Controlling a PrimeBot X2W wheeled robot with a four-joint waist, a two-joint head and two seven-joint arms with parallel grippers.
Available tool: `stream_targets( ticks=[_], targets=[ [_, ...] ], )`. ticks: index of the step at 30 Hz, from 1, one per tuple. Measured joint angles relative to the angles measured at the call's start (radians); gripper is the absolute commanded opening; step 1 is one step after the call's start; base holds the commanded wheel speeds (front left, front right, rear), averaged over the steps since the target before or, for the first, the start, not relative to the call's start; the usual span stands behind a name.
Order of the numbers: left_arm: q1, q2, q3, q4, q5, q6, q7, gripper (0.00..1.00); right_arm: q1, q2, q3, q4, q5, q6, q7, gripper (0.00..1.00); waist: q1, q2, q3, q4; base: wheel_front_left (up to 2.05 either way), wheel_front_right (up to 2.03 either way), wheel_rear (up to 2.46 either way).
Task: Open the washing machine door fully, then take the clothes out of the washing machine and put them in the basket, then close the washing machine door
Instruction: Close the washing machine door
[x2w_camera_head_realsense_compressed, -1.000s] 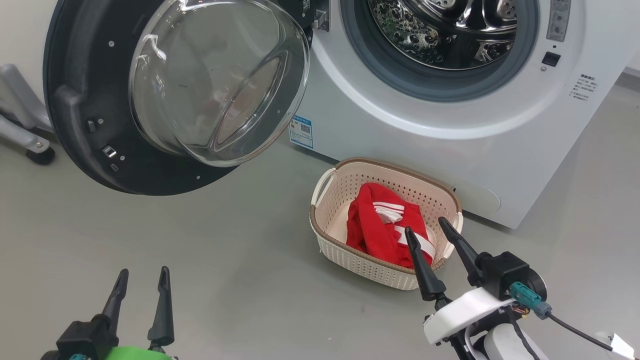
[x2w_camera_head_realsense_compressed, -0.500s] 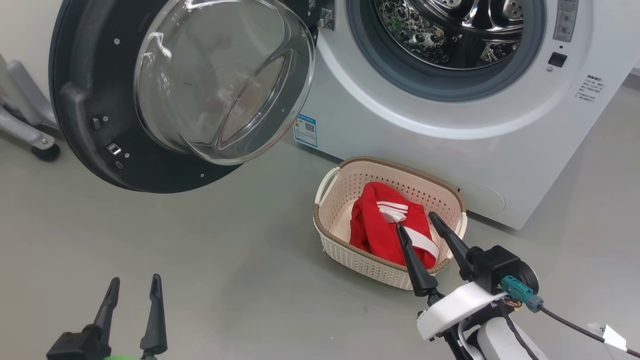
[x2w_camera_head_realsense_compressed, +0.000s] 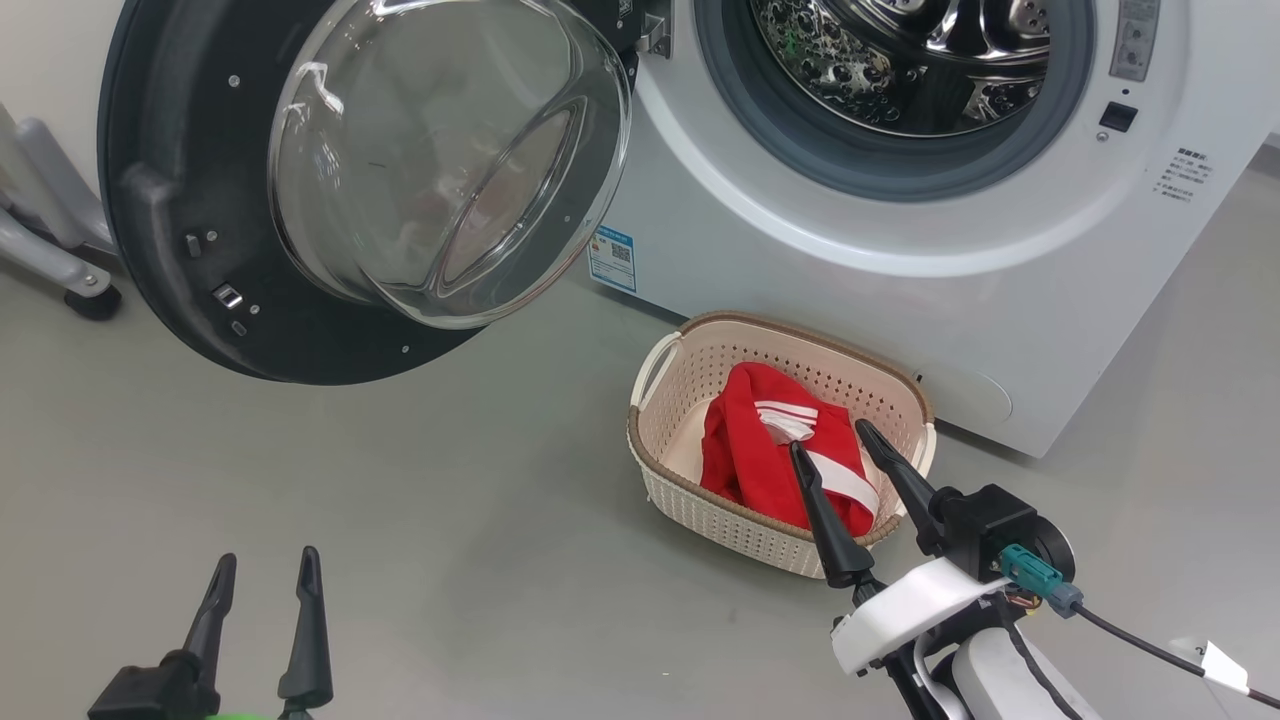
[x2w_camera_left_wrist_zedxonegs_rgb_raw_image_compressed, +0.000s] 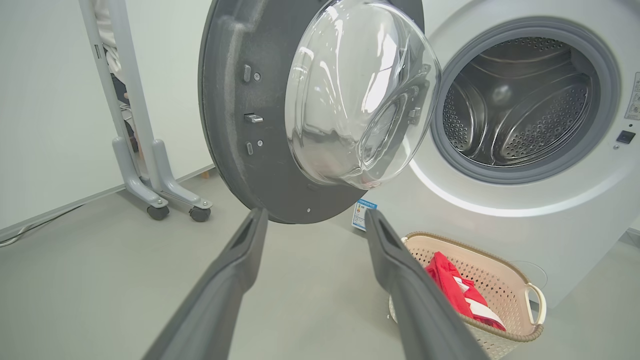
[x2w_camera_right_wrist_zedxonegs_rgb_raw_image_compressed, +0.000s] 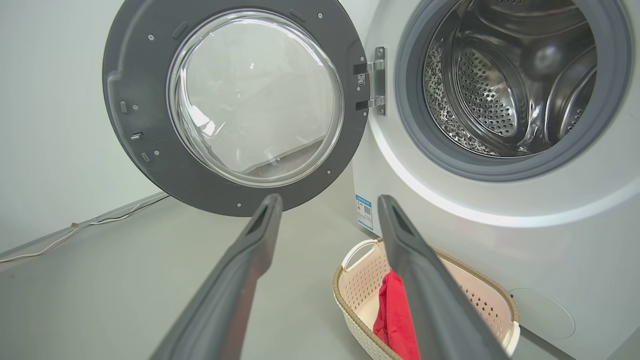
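Right end effector (x2w_camera_head_realsense_compressed: 825, 432) edged left, part-hiding clothes (x2w_camera_head_realsense_compressed: 745, 460).

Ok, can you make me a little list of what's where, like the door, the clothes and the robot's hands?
washing machine door: wide open
washing machine: no clothes seen in its drum
basket: on the floor, in front of the machine
clothes: red and white, lying in the basket
left gripper: open, empty, above the floor
right gripper: open, empty, by the basket
left to do: close the door
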Motion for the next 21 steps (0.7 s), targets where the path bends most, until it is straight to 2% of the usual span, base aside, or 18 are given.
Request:
stream_targets(
  ticks=[21],
  targets=[
    [0.011, 0.0, -0.002, -0.005, 0.006, 0.0, 0.0, 1.0, 0.0, 0.0, 0.0, 0.009, 0.016, 0.002, 0.0, 1.0, 0.0, 0.0, -0.001, -0.002, 0.0, 0.0, 0.0]
  ],
)
